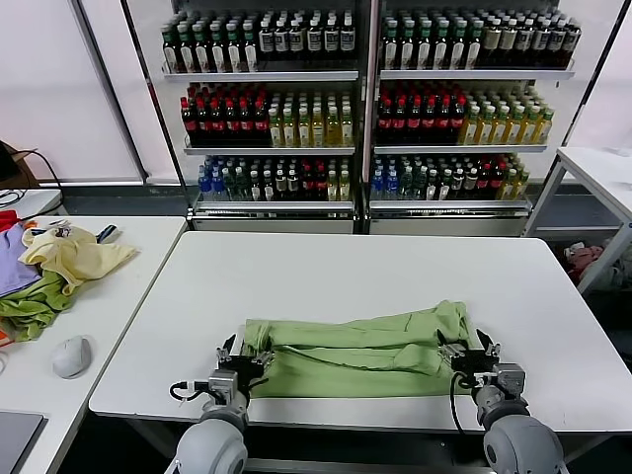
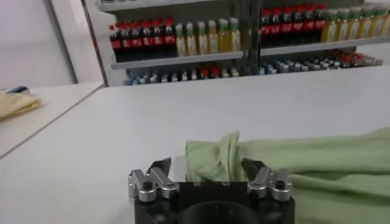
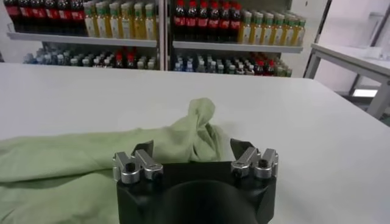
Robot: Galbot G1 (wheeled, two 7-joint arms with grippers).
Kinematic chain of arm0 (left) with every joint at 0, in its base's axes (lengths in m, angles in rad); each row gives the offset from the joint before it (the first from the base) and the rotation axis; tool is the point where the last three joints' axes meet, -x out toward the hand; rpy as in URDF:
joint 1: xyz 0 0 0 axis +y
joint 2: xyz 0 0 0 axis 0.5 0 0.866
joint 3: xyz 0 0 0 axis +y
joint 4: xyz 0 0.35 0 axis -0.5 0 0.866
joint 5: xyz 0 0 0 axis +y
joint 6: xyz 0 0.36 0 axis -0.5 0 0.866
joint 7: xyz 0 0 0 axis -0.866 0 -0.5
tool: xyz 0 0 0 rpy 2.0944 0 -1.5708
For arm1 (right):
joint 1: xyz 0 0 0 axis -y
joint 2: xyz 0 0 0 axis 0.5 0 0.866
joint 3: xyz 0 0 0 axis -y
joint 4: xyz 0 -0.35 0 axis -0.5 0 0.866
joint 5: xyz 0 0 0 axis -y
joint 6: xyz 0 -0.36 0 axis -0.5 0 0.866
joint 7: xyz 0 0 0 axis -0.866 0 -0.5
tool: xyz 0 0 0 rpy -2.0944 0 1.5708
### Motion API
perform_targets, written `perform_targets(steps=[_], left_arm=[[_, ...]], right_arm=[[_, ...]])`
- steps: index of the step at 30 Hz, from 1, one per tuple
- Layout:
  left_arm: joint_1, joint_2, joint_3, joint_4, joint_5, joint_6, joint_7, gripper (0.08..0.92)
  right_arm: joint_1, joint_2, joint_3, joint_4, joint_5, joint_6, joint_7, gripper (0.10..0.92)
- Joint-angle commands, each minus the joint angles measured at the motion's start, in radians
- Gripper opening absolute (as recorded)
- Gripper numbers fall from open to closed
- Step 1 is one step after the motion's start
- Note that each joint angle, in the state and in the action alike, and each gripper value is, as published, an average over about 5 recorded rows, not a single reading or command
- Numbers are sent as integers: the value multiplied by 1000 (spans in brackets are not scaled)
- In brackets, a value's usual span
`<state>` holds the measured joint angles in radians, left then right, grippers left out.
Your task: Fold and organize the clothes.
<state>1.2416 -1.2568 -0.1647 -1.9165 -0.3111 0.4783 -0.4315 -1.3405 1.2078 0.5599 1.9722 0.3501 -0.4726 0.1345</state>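
With both the left tool [image 1: 240, 357] and right tool [image 1: 470, 357] spread apart at the T-shirt [image 1: 360, 353]'s near corners, I'd pinch with only the left before dragging it left across the desk [image 1: 355, 267].

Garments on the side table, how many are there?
3: a pale yellow garment on top, a purple one and a darker green one beside it; more may be hidden.

Bare table [image 1: 375, 267] beyond T-shirt [image 1: 360, 351]; approach unobstructed.

The white rectangular table [image 1: 395, 267] carries one light green cotton T-shirt [image 1: 365, 351]. It lies folded lengthwise, spanning between both grippers at the near edge.
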Motion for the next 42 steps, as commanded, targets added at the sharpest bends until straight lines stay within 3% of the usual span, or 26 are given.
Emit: perform_targets(steps=[1,10,20,26,30,37,42], left_arm=[[4,-43,13,41,19,21,-44,647],[-9,-20,-39,56,-86,30,-43,387],[-34,114,-222,18,-235,25,-11,134],[-40,223,-340,-35,-323,16,5,116],[-30,236,-387,-124,-481,5,12,116],[-11,138,-326,-333,-825,-23,29,116],[-42,56,-191,-363,-916,-44,40,116]], right_arm=[[-7,-1,1,5,-6,1,1,823],[-5,2,4,8,-5,7,-2,823],[11,-8,9,16,3,13,-3,823],[19,-10,7,20,5,15,-4,823],[20,-10,6,22,4,17,-5,823],[19,-9,3,29,1,18,-5,823],[15,-4,1,30,-7,18,-6,823]])
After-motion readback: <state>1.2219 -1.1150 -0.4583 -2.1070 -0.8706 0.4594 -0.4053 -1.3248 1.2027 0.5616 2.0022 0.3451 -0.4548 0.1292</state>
